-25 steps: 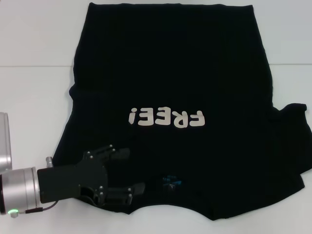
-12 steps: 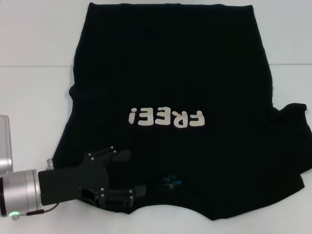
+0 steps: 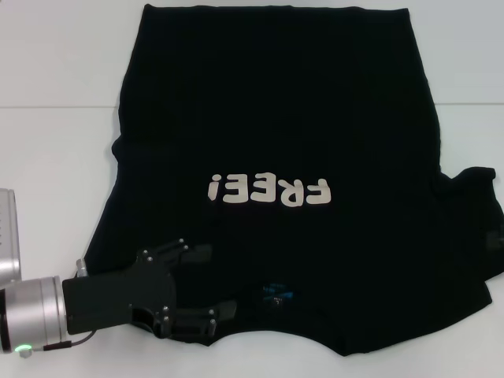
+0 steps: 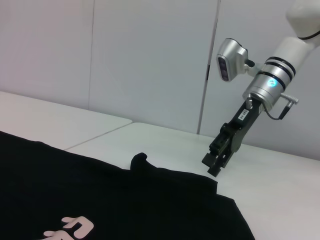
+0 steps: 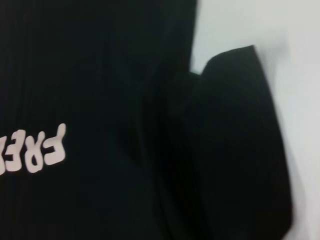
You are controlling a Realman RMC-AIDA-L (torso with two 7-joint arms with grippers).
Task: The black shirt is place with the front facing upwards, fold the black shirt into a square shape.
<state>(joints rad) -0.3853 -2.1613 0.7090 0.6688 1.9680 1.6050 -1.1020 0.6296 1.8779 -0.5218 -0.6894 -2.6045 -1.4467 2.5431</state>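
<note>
The black shirt (image 3: 276, 142) lies spread front-up on the white table (image 3: 55, 157), a soft matte cloth with faint vertical ribbing. Its cream "FREE!" lettering (image 3: 269, 190) reads upside down from the head view, and the small blue neck label (image 3: 277, 293) sits near the collar at the near edge. The hem runs straight along the far side; the right sleeve (image 3: 472, 213) bunches into rounded folds, and the near edge curves in shallow scallops.

The left gripper (image 3: 206, 285), hard black metal on a silver wrist, hovers over the shirt's near left shoulder with its fingers (image 3: 197, 250) spread wide above the cloth, nothing pinched between them. Against the frames a moment ago it has barely moved, while the shirt keeps the same outline.

The right gripper (image 4: 214, 167) hangs tip-down just above the table by the right sleeve, seen only from the left wrist view; I cannot tell how its fingers stand.

The table is smooth and white with a thin seam (image 3: 47, 106), and pale wall panels (image 4: 150, 60) stand behind it.
</note>
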